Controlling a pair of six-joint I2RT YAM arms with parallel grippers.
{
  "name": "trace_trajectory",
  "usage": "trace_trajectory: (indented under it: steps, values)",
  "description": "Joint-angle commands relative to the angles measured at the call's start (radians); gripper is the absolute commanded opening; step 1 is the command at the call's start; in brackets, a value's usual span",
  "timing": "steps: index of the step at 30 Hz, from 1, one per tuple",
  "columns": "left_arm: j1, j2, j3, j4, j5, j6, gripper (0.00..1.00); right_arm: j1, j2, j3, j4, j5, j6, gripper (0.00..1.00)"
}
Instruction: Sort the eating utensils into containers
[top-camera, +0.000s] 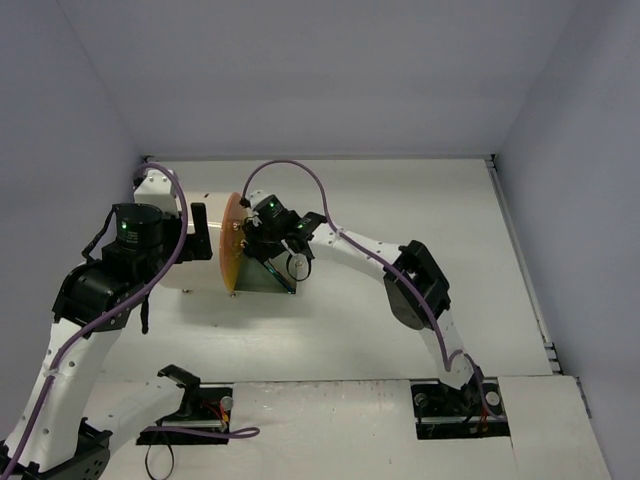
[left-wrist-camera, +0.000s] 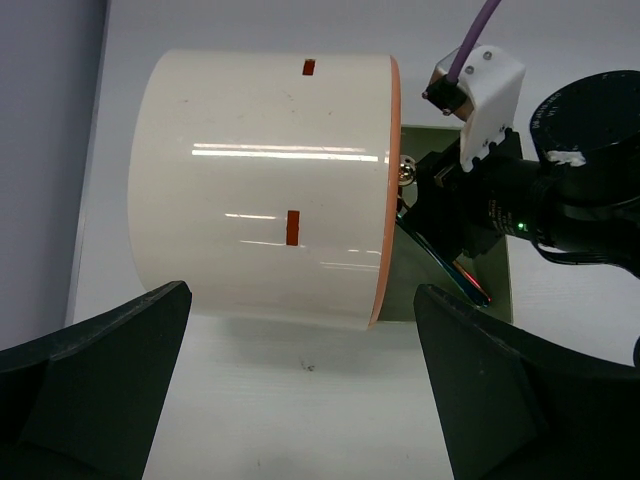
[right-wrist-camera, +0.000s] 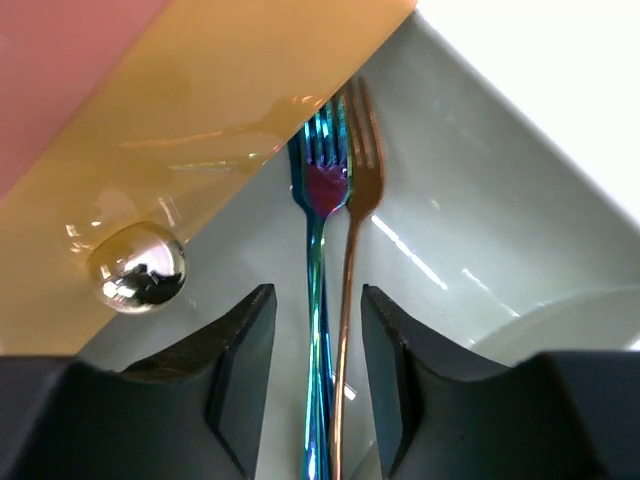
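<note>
Right fingers (right-wrist-camera: 240, 350) nearest lens, parted, released. Blue fork (right-wrist-camera: 318, 260) and copper fork (right-wrist-camera: 350, 250) laid side by side between them, clear gap seen either side. Both forks slim, shiny, tines pointed toward orange front (right-wrist-camera: 220, 120), rested in pale drawer (right-wrist-camera: 480, 230) near brass knob (right-wrist-camera: 137, 267). Right arm stretched across surface (top-camera: 330, 340), wrist tipped down over drawer. Left fingers (left-wrist-camera: 110, 350) spread wide, nothing held, hung over cream cabinet (left-wrist-camera: 260, 180). Forks shown most clearly by right wrist view; drum's full side by left wrist view.
</note>
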Motion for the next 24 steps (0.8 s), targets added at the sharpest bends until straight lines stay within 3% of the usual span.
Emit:
trace_trajectory:
  steps: [1, 8, 13, 16, 19, 24]
  values:
    - [0.005, 0.028, 0.058, 0.032, -0.032, -0.007, 0.93, -0.088, -0.255, -0.081, 0.026, 0.058, -0.030, 0.40]
    - [0.024, 0.127, 0.101, 0.004, -0.060, -0.044, 0.93, -0.296, -0.444, -0.336, 0.026, -0.096, -0.100, 0.43]
    - [0.224, 0.190, 0.120, 0.007, 0.052, -0.044, 0.93, -0.356, -0.497, -0.485, 0.029, -0.211, -0.250, 0.45]
    - [0.340, 0.223, 0.135, 0.010, 0.111, -0.021, 0.93, -0.377, -0.476, -0.523, 0.034, -0.297, -0.328, 0.46]
    - [0.410, 0.261, 0.141, 0.039, 0.136, 0.012, 0.93, -0.388, -0.443, -0.526, 0.047, -0.355, -0.370, 0.46]
    - [0.497, 0.319, 0.132, 0.088, 0.302, 0.056, 0.93, -0.384, -0.344, -0.505, 0.091, -0.494, -0.412, 0.48]
